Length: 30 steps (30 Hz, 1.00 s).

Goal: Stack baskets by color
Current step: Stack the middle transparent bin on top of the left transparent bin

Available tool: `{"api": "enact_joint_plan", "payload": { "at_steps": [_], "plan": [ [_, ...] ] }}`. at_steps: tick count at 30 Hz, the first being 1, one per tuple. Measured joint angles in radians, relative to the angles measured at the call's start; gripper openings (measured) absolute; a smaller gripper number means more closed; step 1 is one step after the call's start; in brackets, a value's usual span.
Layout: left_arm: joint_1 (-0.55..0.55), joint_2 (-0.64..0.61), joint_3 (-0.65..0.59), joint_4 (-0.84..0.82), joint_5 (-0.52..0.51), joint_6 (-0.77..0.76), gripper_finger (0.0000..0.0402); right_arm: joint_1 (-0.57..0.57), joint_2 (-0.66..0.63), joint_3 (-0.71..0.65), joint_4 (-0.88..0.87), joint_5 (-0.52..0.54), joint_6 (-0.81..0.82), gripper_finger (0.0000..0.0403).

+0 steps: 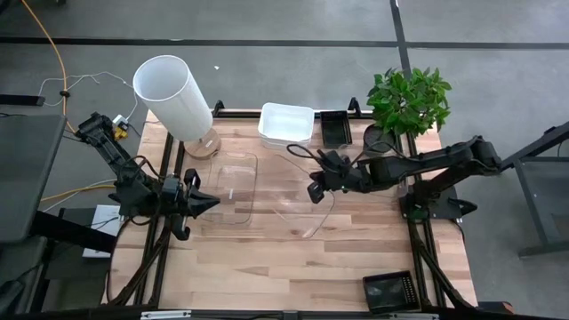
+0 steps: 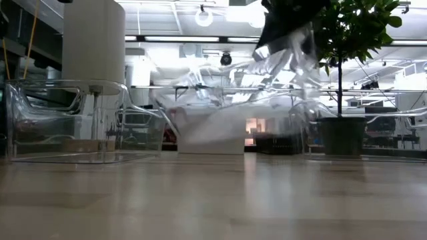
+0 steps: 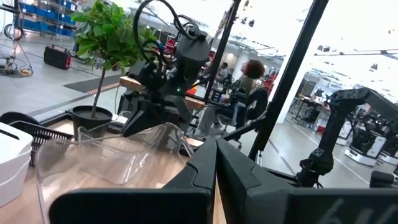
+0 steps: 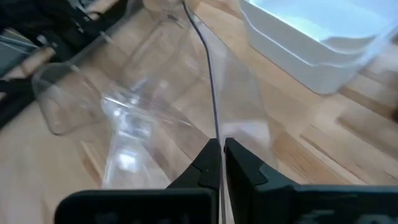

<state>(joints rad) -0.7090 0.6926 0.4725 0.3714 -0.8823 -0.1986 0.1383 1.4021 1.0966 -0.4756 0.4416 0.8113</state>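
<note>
Clear basket [image 4: 186,106] pinched in right jaws

A clear basket [image 1: 234,188] sits upright on the table's left-centre. A second clear basket [image 1: 307,200] is tilted, lifted by one wall. The white baskets [image 1: 286,124] are nested at the far edge, seemingly more than one. One black slotted basket [image 1: 334,128] lies beside them, another [image 1: 388,292] at the near right corner.

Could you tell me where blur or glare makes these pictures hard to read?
Low view: bright ceiling lights glare through the lifted clear basket, which is smeared. Right wrist view: that basket and the white baskets look soft. High view: evenly lit, sharp.
</note>
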Motion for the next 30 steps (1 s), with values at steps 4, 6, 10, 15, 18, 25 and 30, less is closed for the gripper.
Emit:
{"api": "enact_joint_plan", "payload": {
  "at_steps": [4, 6, 10, 15, 18, 25, 30],
  "plan": [
    [0.0, 0.0, 0.0, 0.0, 0.0, -0.001, 0.0, 0.026, 0.009, 0.001, -0.068, 0.0, 0.059, 0.0],
    [0.0, 0.0, 0.0, 0.0, 0.0, 0.0, 0.0, 0.045, 0.022, 0.001, -0.099, -0.001, 0.094, 0.0],
    [0.0, 0.0, 0.0, 0.001, 0.0, 0.0, 0.0, 0.078, 0.081, 0.002, -0.114, 0.01, 0.152, 0.0],
    [0.0, 0.0, 0.0, 0.001, 0.0, 0.0, 0.0, 0.094, 0.184, 0.002, -0.111, -0.02, 0.205, 0.0001],
    [0.0, 0.0, 0.0, 0.001, 0.0, 0.0, 0.0, 0.094, 0.237, 0.002, -0.097, -0.043, 0.213, 0.0001],
    [0.0, 0.0, 0.0, 0.0, 0.0, 0.001, 0.0, 0.093, 0.289, 0.007, -0.075, -0.053, 0.221, 0.0],
    [0.0, 0.0, 0.0, 0.0, 0.0, 0.001, 0.0, 0.091, 0.29, 0.006, -0.063, -0.059, 0.182, 0.0001]
  ]
}}
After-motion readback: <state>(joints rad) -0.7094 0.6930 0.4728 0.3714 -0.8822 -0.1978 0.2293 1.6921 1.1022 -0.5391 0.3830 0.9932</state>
